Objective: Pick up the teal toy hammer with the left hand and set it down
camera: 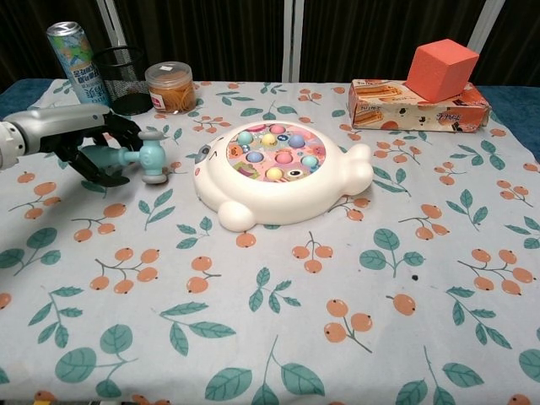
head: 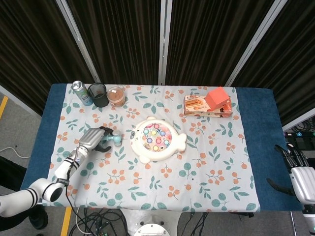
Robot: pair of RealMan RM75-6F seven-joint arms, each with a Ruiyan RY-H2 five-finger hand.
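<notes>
My left hand (camera: 80, 143) (head: 94, 140) is opening around the handle of the teal toy hammer (camera: 143, 157) (head: 114, 138), setting it down on the cloth with its head pointing right, toward the white whack-a-mole toy (camera: 278, 173) (head: 156, 139). The hammer head is a short way left of that toy and does not touch it. My right hand (head: 300, 173) rests off the table's right edge in the head view, fingers apart and empty; the chest view does not show it.
At the back left stand a drink can (camera: 76, 51), a black mesh cup (camera: 122, 78) and a small jar (camera: 170, 86). A flat printed box (camera: 418, 103) with an orange cube (camera: 443, 67) on it lies at the back right.
</notes>
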